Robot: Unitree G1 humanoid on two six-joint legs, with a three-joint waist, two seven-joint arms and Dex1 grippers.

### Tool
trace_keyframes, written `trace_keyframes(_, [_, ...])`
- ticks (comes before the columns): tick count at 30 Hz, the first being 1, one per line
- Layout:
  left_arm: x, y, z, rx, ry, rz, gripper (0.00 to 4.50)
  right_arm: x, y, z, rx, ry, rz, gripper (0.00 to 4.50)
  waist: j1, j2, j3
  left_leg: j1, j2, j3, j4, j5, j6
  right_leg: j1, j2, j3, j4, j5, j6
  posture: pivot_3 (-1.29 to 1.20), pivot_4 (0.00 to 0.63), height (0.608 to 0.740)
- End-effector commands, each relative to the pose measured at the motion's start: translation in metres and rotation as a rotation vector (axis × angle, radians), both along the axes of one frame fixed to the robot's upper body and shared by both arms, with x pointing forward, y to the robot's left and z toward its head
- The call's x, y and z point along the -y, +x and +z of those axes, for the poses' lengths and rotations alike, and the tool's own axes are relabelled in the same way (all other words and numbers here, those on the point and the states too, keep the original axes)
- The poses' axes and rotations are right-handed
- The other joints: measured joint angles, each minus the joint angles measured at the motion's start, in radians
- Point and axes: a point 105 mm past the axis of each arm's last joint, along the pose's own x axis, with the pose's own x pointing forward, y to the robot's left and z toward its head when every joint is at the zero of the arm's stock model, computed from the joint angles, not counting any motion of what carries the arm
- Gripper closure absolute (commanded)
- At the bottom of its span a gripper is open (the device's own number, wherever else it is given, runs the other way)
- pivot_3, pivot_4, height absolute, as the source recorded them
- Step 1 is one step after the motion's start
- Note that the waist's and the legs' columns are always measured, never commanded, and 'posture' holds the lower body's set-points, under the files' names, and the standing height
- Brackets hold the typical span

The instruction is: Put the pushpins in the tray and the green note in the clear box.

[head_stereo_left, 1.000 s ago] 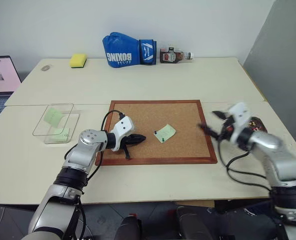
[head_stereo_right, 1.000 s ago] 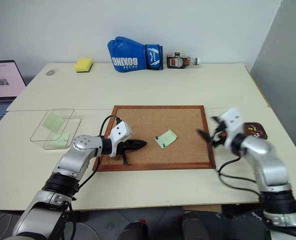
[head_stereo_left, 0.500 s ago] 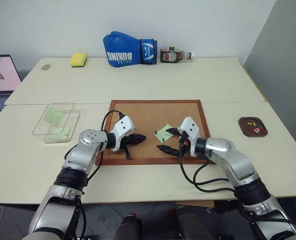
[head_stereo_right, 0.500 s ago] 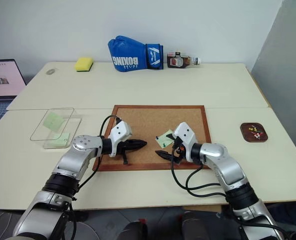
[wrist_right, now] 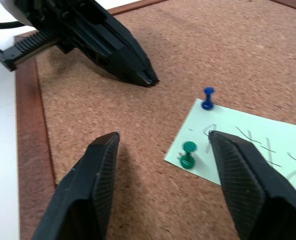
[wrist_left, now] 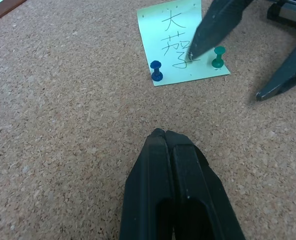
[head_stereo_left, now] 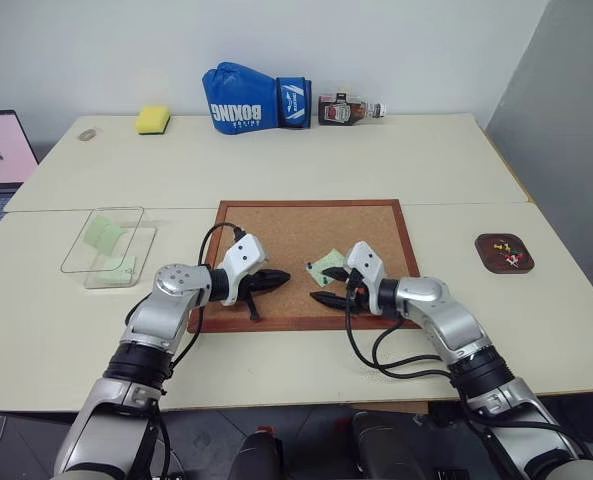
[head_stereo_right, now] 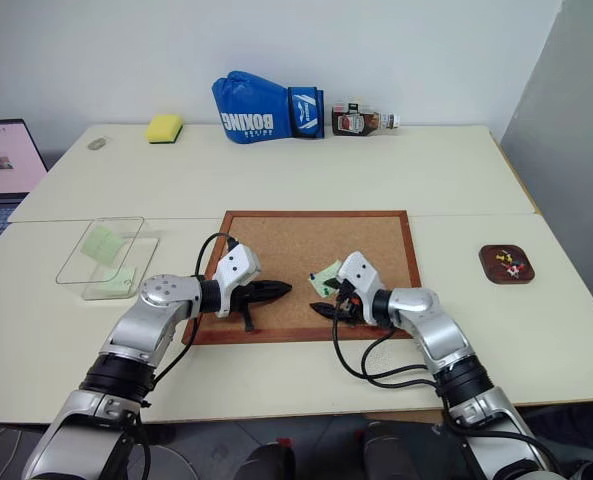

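Green note [wrist_left: 180,45] pinned flat on cork board [head_stereo_left: 276,225] by blue pin [wrist_left: 156,70] and green pin [wrist_left: 218,56]. Paper thin, limp, tear-prone: pins out first. Pins tiny, hard, slick-headed; best pinched at the waist under the head. Right pincer [wrist_right: 162,190] open, straddling green pin, one finger over note. Left pincer [wrist_left: 173,145] closed, empty, near. Tray [head_stereo_left: 504,252] well apart on tabletop [head_stereo_left: 376,160].

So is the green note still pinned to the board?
Pinned: the note lies flat on the cork board with blue and green pushpins standing in it.
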Motion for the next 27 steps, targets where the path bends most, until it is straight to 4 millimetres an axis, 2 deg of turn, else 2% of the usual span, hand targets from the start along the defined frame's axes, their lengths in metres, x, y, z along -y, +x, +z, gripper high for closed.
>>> trace_keyframes(1, [-0.010,-0.013,-0.030,-0.126,0.060,0.019,4.50,-0.005,0.003,0.013,0.040,0.031,0.016,2.54,0.000,0.000,0.000,0.000,0.000,0.000,0.000,0.000,0.000,0.000,0.000,0.000,0.000,0.000,0.000,0.00,0.150,0.740])
trace_keyframes(4, [-0.010,-0.013,-0.030,-0.124,0.063,0.019,4.50,-0.008,0.004,0.015,0.033,0.046,0.009,3.25,0.000,0.000,0.000,0.000,0.000,0.000,0.000,0.000,0.000,0.000,0.000,0.000,0.000,0.000,0.000,0.00,0.150,0.740])
trace_keyframes(11, [-0.009,-0.012,-0.029,-0.123,0.065,0.013,4.50,-0.007,0.010,0.019,0.036,0.066,-0.021,4.46,0.000,0.000,0.000,0.001,0.000,0.000,-0.002,0.000,0.000,0.000,0.000,0.000,0.000,0.000,0.000,0.00,0.150,0.740])
trace_keyframes(16, [-0.008,-0.012,-0.029,-0.123,0.068,0.009,4.50,-0.002,0.016,0.025,0.067,0.069,-0.057,4.46,0.000,0.000,0.000,0.002,0.000,0.000,-0.002,0.000,0.000,0.000,0.000,0.000,0.000,0.000,0.000,0.00,0.150,0.740])
trace_keyframes(23, [-0.008,-0.008,-0.028,-0.086,0.076,0.015,4.50,-0.001,0.012,0.059,0.096,0.183,-0.074,4.46,0.001,0.000,0.000,0.001,0.000,0.000,-0.002,0.000,0.000,0.000,0.000,0.000,0.000,0.000,0.000,0.00,0.150,0.740])
trace_keyframes(27, [-0.007,-0.009,-0.031,-0.090,0.091,0.000,4.50,0.000,0.010,0.063,0.114,0.189,-0.087,4.46,0.002,0.000,0.000,0.001,0.000,0.000,-0.002,0.000,0.000,-0.001,0.000,0.000,0.000,0.000,0.000,0.00,0.150,0.740])
